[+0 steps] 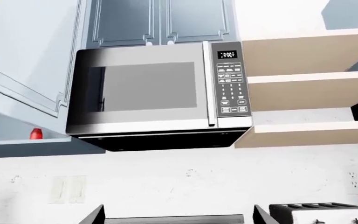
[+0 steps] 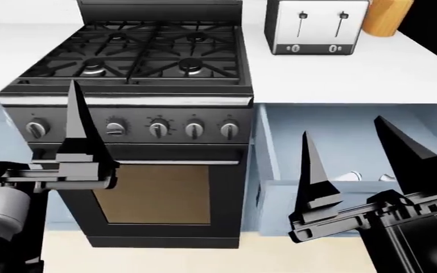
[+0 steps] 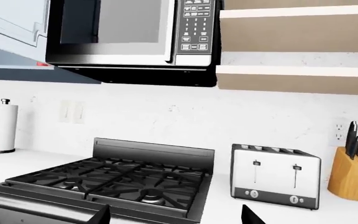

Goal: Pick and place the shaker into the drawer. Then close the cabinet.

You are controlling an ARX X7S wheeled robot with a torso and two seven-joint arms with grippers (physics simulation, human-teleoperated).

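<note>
Left wrist view: microwave (image 1: 159, 95) and open shelves (image 1: 309, 88) fill the picture, upper cabinet doors (image 1: 160, 21) above, a small red item (image 1: 36, 134) on a ledge at the side. The toaster (image 1: 322, 213) shows only its top edge. Whether the red item is the shaker I cannot tell; no drawer shows here.
Left claw, here: only two dark tips at the picture's edge; spread apart with nothing between them.

Head view: stove (image 2: 139, 114) in the middle, toaster (image 2: 317, 27) and knife block (image 2: 389, 16) on the counter (image 2: 400, 74) behind.
Drawer: the drawer (image 2: 268, 170) stands pulled out beside the stove, under the counter, pale blue inside.
Shaker: a small pale, shiny thing (image 2: 349, 177) lies in the drawer, partly hidden by the right arm; I cannot tell for sure whether it is the shaker.
Left gripper (image 2: 78, 131): only one finger is plain; released as far as I can tell, holding nothing.
Right gripper (image 2: 359, 168): fingers well apart, empty, raised in front of the drawer, the pale thing between and behind them.
Handling: likely light, rigid, smooth and slippery; grip across its body. The drawer front should take a flat push.

Right wrist view: stove, toaster, knife block, paper towel roll (image 3: 2, 126), microwave above. No shaker on the counter seen.
Right claw, here: two tips apart, nothing held.
</note>
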